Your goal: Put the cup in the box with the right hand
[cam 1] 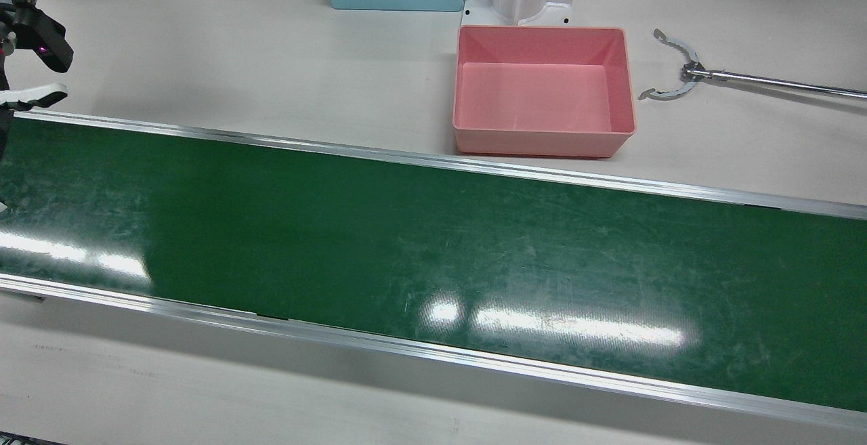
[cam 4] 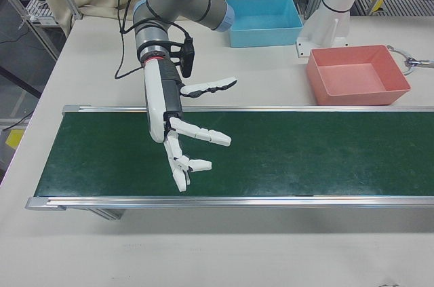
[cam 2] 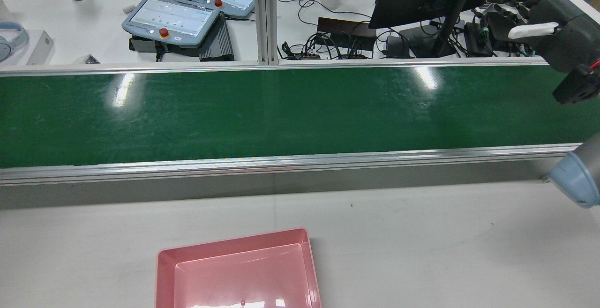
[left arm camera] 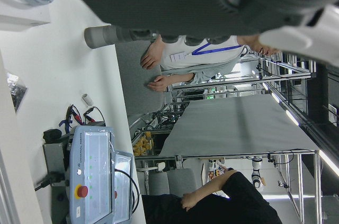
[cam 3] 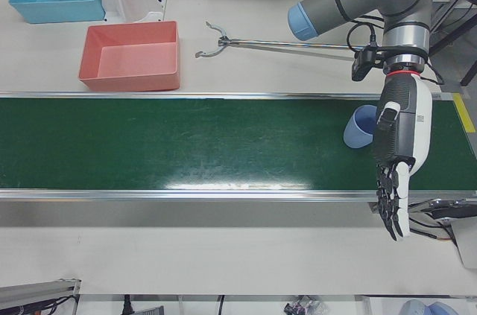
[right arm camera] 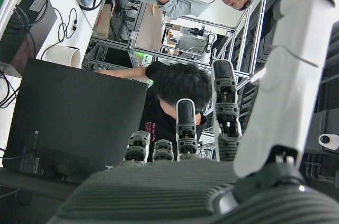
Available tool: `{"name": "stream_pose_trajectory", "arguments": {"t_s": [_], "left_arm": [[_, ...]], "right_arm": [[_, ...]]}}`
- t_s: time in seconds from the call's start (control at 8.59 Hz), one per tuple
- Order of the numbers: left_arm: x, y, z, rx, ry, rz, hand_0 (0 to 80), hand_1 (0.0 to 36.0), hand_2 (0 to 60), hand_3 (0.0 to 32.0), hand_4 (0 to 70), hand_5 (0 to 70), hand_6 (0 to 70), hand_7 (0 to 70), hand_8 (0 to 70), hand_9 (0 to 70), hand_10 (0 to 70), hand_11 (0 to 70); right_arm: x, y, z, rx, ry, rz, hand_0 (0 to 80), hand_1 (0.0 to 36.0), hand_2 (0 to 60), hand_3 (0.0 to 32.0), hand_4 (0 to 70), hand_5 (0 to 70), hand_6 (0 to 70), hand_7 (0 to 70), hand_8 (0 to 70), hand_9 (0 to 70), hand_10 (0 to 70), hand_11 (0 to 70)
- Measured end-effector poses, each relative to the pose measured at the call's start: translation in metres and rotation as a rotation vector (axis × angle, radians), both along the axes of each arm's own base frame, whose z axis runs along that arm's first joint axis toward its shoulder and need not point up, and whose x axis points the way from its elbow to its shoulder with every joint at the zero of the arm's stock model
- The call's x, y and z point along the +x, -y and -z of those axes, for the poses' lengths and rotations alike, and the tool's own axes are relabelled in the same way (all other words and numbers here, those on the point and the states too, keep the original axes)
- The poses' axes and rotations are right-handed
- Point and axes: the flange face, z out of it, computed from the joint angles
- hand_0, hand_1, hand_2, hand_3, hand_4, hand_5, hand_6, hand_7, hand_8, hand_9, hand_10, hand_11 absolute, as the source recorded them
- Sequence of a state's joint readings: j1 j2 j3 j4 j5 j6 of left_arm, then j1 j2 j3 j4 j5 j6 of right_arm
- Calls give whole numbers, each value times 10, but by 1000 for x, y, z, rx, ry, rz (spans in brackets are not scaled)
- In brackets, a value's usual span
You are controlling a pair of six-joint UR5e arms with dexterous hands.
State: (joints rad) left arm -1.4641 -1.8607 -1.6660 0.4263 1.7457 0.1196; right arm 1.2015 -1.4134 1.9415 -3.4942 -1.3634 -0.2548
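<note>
Right hand (cam 4: pixel 183 141) nearest, fingers spread, empty, above green belt (cam 4: pixel 305 158) at 9 o'clock. Pink box (cam 4: pixel 357 74) on table beyond belt, 2 o'clock. Blue cup (cam 3: pixel 361 127) on belt beside left hand (cam 3: pixel 399 158), fingers straight, apart, holding nothing.

Hardly any writing can be read here. In the left hand view, the teach pendant (left arm camera: pixel 91 179) beside the cabling carries the brand line "UNIVERSAL ROBOTS" along its light blue frame, small but legible, just above its red stop button. In the right hand view, the black shirt (right arm camera: pixel 159 128) of the seated person behind the dark monitor bears small pink lettering, too small to make out.
</note>
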Motion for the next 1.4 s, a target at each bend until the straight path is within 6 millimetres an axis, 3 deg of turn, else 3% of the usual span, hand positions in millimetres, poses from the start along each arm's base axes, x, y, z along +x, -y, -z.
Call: {"name": "stream_pose_trajectory", "arguments": {"t_s": [1.4], "left_arm": [[0, 0, 0, 0, 0, 0, 0, 0, 0, 0, 0, 0, 0, 0, 0, 0, 0, 0]], "right_arm": [[1, 0, 0, 1, 0, -1, 555, 121, 0, 0, 339, 54, 90, 400, 21, 93, 66, 112]]}}
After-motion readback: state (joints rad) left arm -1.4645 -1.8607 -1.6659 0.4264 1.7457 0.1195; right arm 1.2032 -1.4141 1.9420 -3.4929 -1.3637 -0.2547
